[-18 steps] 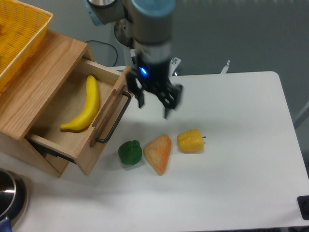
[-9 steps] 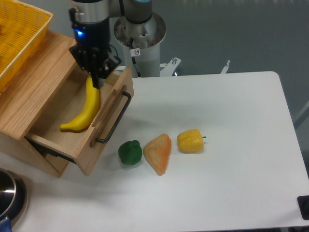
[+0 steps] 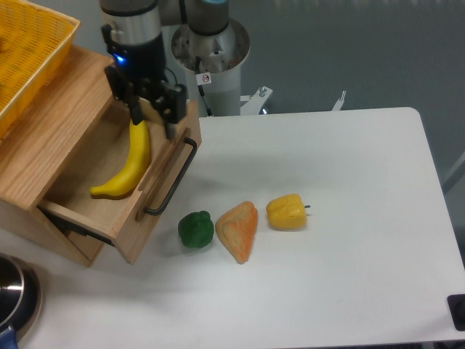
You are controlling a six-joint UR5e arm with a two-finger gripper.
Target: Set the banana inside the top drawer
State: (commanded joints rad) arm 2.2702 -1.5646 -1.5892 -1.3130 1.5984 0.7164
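The banana (image 3: 131,162) lies inside the open top drawer (image 3: 155,200), its upper end toward the back and its tip toward the front left. The drawer is light wood with a black bar handle (image 3: 172,180) and is pulled out of the wooden cabinet (image 3: 51,142). My gripper (image 3: 152,120) hangs over the back end of the drawer, just above the banana's upper end. Its fingers are spread apart and hold nothing; one finger (image 3: 135,113) is over the banana's end, the other is near the drawer's right wall.
A yellow mesh basket (image 3: 29,51) sits on the cabinet top. On the white table lie a green pepper (image 3: 195,229), an orange wedge (image 3: 240,230) and a small yellow bell pepper (image 3: 286,211). A metal bowl (image 3: 14,298) is at the bottom left. The robot base (image 3: 211,51) stands behind.
The gripper moved left from above the table to over the drawer's back end, then spread its fingers. The banana has stayed in the drawer throughout.
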